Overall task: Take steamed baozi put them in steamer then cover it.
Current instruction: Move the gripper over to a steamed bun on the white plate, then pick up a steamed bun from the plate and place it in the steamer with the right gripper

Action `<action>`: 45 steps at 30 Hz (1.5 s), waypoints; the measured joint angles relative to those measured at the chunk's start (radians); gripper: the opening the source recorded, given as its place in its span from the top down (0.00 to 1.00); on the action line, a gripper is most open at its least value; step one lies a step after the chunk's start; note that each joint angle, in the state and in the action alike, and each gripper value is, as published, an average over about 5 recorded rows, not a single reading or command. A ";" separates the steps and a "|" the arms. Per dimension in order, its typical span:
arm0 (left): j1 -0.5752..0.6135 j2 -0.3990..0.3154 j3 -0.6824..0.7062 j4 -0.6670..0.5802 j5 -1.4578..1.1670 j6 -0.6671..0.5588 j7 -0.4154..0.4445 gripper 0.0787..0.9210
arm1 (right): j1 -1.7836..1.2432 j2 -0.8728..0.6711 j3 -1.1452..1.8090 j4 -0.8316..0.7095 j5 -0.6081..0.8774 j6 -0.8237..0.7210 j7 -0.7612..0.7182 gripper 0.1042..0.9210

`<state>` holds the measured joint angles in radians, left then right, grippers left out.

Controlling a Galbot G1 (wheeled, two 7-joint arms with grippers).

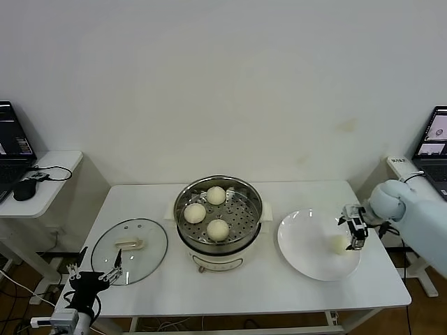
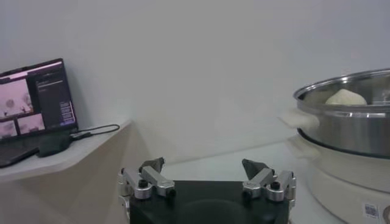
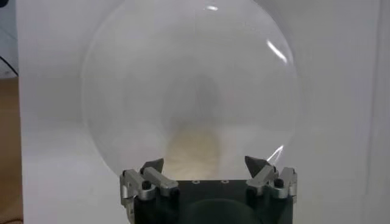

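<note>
The steamer (image 1: 218, 241) stands mid-table with three baozi on its tray, one at the back (image 1: 216, 195), one on the left (image 1: 195, 212), one in front (image 1: 218, 229). The fourth baozi (image 1: 339, 243) lies on the white plate (image 1: 307, 251) at the right. My right gripper (image 1: 355, 232) is open just right of and above that baozi; in the right wrist view the baozi (image 3: 194, 149) sits between the spread fingers (image 3: 207, 163). The cover (image 1: 130, 250) lies flat on the table at the left. My left gripper (image 1: 100, 270) is open, raised at the table's front left corner, also seen in its wrist view (image 2: 203, 165).
A side table (image 1: 49, 178) with a laptop (image 1: 12, 143) and mouse (image 1: 24, 190) stands at the far left. Another laptop (image 1: 433, 143) sits at the far right. The steamer's wall (image 2: 347, 122) fills the side of the left wrist view.
</note>
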<state>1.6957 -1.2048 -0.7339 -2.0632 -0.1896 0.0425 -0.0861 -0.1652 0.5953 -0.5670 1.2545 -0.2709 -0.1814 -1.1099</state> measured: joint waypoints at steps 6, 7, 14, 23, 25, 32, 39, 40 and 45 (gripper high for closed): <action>0.003 -0.003 -0.004 0.004 -0.001 -0.001 0.000 0.12 | -0.045 0.040 0.030 -0.042 -0.043 -0.001 0.005 0.12; 0.003 -0.003 -0.004 0.005 -0.001 -0.001 0.000 0.12 | -0.050 0.045 0.034 -0.048 -0.050 -0.001 0.006 0.13; 0.001 -0.005 -0.003 0.011 0.000 -0.002 0.003 0.12 | -0.068 0.077 0.056 -0.087 -0.092 0.000 0.016 0.17; 0.002 -0.008 -0.003 0.012 0.002 -0.001 0.004 0.12 | -0.077 0.095 0.065 -0.116 -0.126 -0.005 0.017 0.25; 0.002 -0.008 -0.002 0.010 0.002 -0.001 0.004 0.12 | -0.078 0.096 0.066 -0.119 -0.130 -0.006 0.015 0.28; 0.003 -0.009 -0.002 0.007 0.002 -0.001 0.004 0.12 | -0.071 0.096 0.066 -0.116 -0.131 -0.007 0.010 0.36; 0.002 -0.009 -0.002 0.003 0.002 -0.001 0.004 0.12 | -0.036 0.076 0.043 -0.086 -0.108 -0.019 -0.008 0.38; 0.002 -0.009 -0.002 0.002 0.002 -0.001 0.004 0.12 | -0.027 0.071 0.037 -0.079 -0.100 -0.021 -0.011 0.38; -0.002 -0.006 0.001 -0.004 0.003 0.001 0.004 0.12 | 0.045 0.044 -0.014 -0.034 -0.044 -0.040 -0.026 0.38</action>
<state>1.6937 -1.2103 -0.7330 -2.0672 -0.1863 0.0434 -0.0819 -0.1207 0.6388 -0.5810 1.2208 -0.3151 -0.2215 -1.1356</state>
